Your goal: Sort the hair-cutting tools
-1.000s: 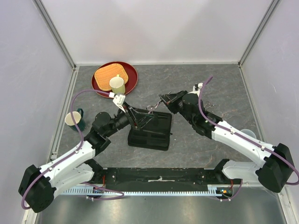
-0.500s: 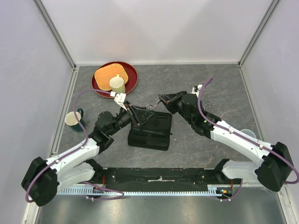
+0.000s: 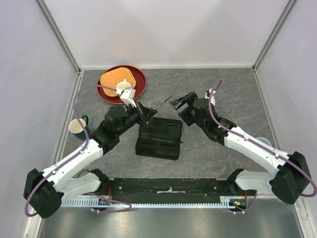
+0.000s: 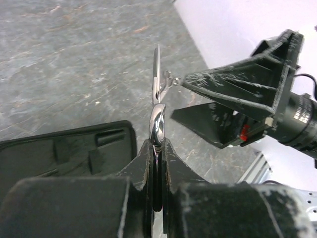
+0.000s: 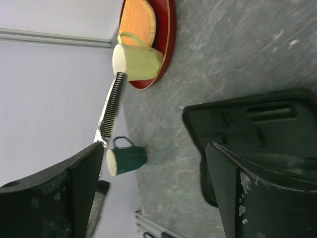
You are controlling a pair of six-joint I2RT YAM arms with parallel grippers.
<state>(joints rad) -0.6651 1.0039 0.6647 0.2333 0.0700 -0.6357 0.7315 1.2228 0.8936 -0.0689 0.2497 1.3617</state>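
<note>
On the grey table (image 3: 208, 148), both arms reach to the middle from the near edge, left arm (image 3: 79, 161) from near-left, right arm (image 3: 247, 146) from near-right. Their tips face each other above the table, behind the case.

The black zip case (image 3: 159, 139) lies open and flat mid-table, just near of both grippers. Its inner pockets show in the left wrist view (image 4: 64, 148). Contents too dark to make out.

The red plate (image 3: 138, 89) sits at the far-left, holding an orange woven mat (image 3: 115, 79) and a cream mug (image 3: 124, 89) at its near edge. In the right wrist view the cream mug (image 5: 136, 62) lies on the plate rim. A dark green mug (image 3: 79, 128) stands alone by the left wall, well apart from the plate.

Left gripper (image 3: 146, 110): clenched on the scissors (image 3: 159, 103). The left wrist view shows the fingers (image 4: 141, 163) pinched tight on the handle end, with the scissors (image 4: 157, 99) held edge-on and the blades pointing toward the right gripper. They are lifted off the table, between the plate and the right gripper. The toothed blade shows in the right wrist view (image 5: 111, 106).

Right gripper (image 3: 181, 99): released, jaws spread wide, nothing between them. It is just beside the scissor tips; cannot tell if it touches them.

Second scissors (image 3: 221, 113): small and silver, flat on the table just right of the right arm's wrist, apart from the case.
</note>
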